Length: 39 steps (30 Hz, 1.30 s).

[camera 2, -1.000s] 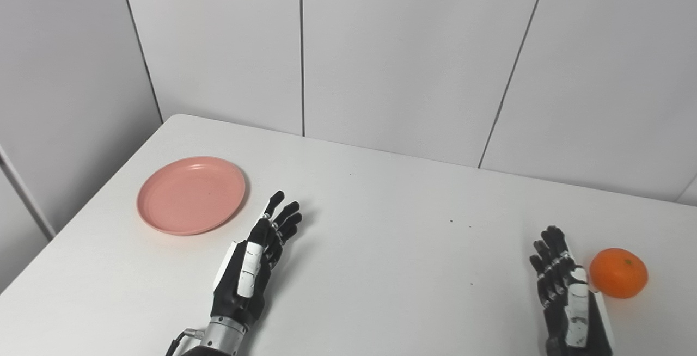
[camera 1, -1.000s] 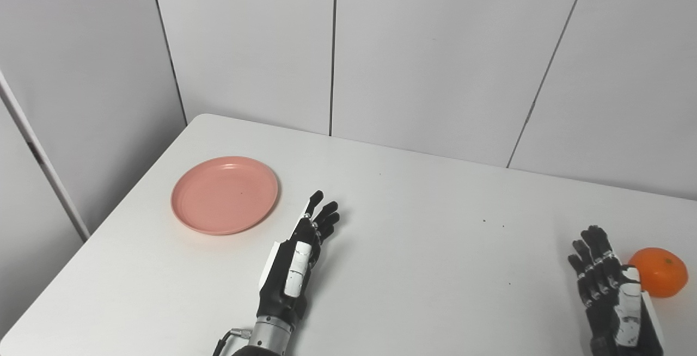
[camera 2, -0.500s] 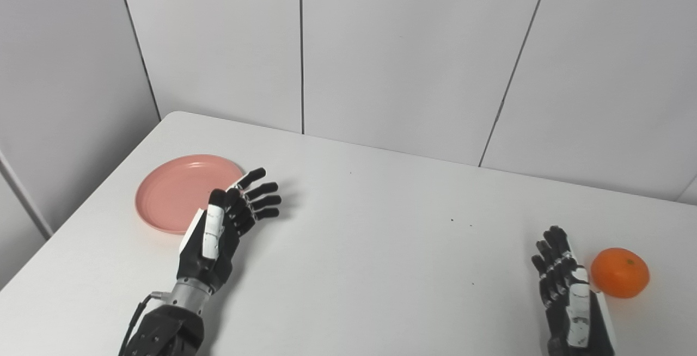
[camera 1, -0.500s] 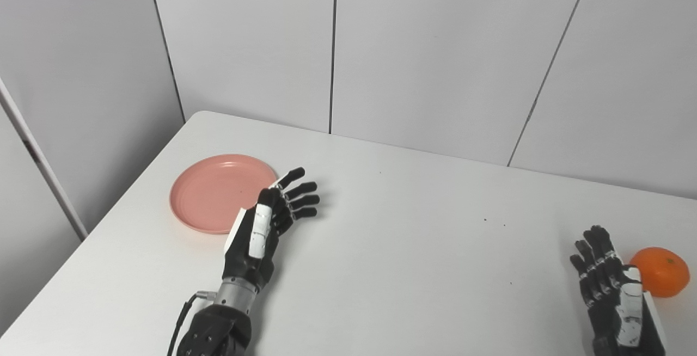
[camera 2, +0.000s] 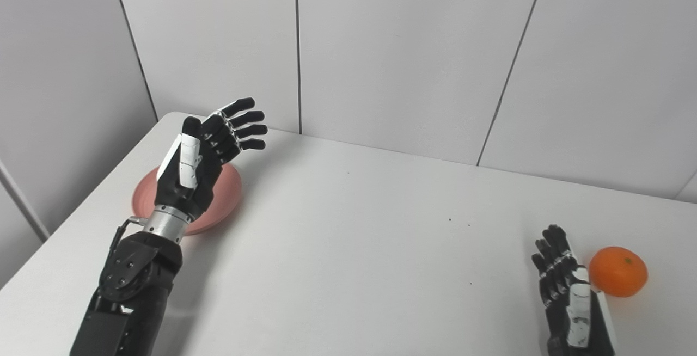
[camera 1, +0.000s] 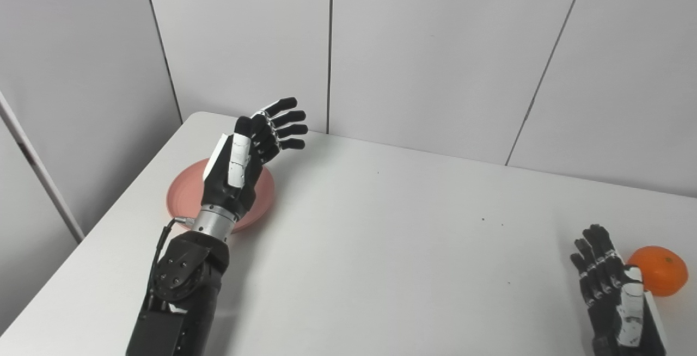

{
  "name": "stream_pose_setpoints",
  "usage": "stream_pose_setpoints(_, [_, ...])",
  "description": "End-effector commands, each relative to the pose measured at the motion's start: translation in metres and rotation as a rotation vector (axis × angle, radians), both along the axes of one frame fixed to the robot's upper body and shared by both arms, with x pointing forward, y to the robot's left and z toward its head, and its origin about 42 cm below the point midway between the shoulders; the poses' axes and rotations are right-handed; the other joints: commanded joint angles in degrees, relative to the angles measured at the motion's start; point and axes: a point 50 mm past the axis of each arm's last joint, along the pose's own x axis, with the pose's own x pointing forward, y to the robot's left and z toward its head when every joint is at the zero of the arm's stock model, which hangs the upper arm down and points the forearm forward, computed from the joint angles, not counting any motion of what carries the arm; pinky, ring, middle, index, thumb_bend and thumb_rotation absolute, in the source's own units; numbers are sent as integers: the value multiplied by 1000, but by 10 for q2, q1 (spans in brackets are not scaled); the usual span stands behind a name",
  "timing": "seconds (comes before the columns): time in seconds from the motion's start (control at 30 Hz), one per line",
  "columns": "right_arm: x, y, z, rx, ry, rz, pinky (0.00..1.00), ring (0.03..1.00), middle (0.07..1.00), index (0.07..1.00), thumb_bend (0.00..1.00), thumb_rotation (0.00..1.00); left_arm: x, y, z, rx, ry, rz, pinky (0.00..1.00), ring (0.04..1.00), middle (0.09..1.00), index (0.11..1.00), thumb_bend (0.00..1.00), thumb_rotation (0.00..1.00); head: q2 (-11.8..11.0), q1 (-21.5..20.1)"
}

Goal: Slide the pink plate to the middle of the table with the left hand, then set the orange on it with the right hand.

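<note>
The pink plate (camera 1: pixel 184 195) lies flat near the table's left edge, and my left arm hides most of it. Raised above the plate, my left hand (camera 1: pixel 248 149) is open, its fingers spread and pointing right toward the far wall, holding nothing. At the lower right the orange (camera 1: pixel 656 270) rests on the table. Just left of it my right hand (camera 1: pixel 612 288) lies low by the front edge, open with fingers straight; I cannot tell whether the thumb side touches the fruit.
The white table (camera 1: pixel 392 247) has grey wall panels behind it and to the left. Its left edge runs close to the plate. A few dark specks (camera 1: pixel 482 218) dot the surface.
My left hand has lifted off the table and swung up and left, from right of the plate to above it. The plate, the orange and my right hand have stayed put.
</note>
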Motion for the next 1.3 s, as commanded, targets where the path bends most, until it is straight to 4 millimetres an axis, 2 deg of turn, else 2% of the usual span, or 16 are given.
stream_pose_setpoints(0.0, [-41,5,-61,51,192,-25,1000,978,971,945,820,981,8,4,41,11,-136,-3,655,724,759,742,982,1000,1,0])
stream_pose_setpoints(0.2, [-41,4,-61,46,192,-22,1000,981,973,946,819,987,9,28,68,35,-160,47,640,732,764,742,988,1000,1,2])
stream_pose_setpoints(0.3, [-41,3,-61,42,191,-20,1000,982,976,954,812,995,10,37,71,22,-144,45,664,750,807,774,1000,1000,0,3])
stream_pose_setpoints(0.5, [-40,0,-63,39,199,-20,1000,984,978,961,819,990,22,67,75,-16,-88,81,654,738,798,784,1000,1000,-2,4])
stream_pose_setpoints(0.57, [-40,0,-64,38,201,-20,1000,983,979,960,822,989,26,76,75,-13,-77,109,639,731,807,793,1000,1000,-2,5])
stream_pose_setpoints(0.77, [-40,-1,-64,37,206,-23,1000,985,978,957,826,983,35,107,75,-1,-47,155,692,773,814,776,1000,1000,-2,6])
stream_pose_setpoints(0.87, [-40,-1,-64,37,205,-19,1000,984,981,964,820,990,39,119,73,1,-29,183,674,769,812,781,1000,1000,-3,6])
stream_pose_setpoints(1.07, [-40,-1,-64,33,203,-16,1000,990,985,973,809,1000,49,142,62,-7,7,227,685,776,803,788,1000,1000,-2,6])
stream_pose_setpoints(1.27, [-39,0,-65,34,205,-18,1000,990,985,972,819,993,56,156,48,-13,60,279,711,783,814,802,1000,1000,-3,5])
